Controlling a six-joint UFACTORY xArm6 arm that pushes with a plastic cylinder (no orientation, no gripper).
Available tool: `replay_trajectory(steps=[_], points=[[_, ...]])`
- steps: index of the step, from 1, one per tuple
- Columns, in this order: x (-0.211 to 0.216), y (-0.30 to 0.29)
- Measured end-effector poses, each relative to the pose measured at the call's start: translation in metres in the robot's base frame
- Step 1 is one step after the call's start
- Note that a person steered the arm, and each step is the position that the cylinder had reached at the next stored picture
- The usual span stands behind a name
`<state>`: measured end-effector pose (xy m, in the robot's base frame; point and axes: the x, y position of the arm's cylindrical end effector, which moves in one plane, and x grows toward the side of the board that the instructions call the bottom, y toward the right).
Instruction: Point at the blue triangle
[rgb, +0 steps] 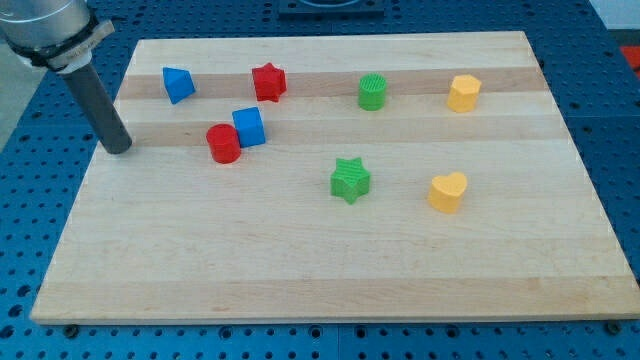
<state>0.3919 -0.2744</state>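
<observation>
My tip rests on the light wooden table beside its left edge; being a plain dark rod, it has no jaws and holds nothing. The blue triangle block sits near the top-left corner, up and to the right of the tip, apart from it. A red cylinder block touches a blue cube block nearby.
</observation>
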Motion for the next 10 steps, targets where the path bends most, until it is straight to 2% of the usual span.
replay_trajectory(steps=[1, 3, 4, 5, 6, 7, 8, 9, 10], points=[[-0.071, -0.013], [-0.151, -0.015], [-0.135, -0.005], [-0.099, 0.011], [-0.090, 0.011], [-0.093, 0.000], [-0.148, -0.026], [-0.167, -0.005], [-0.165, 0.014]])
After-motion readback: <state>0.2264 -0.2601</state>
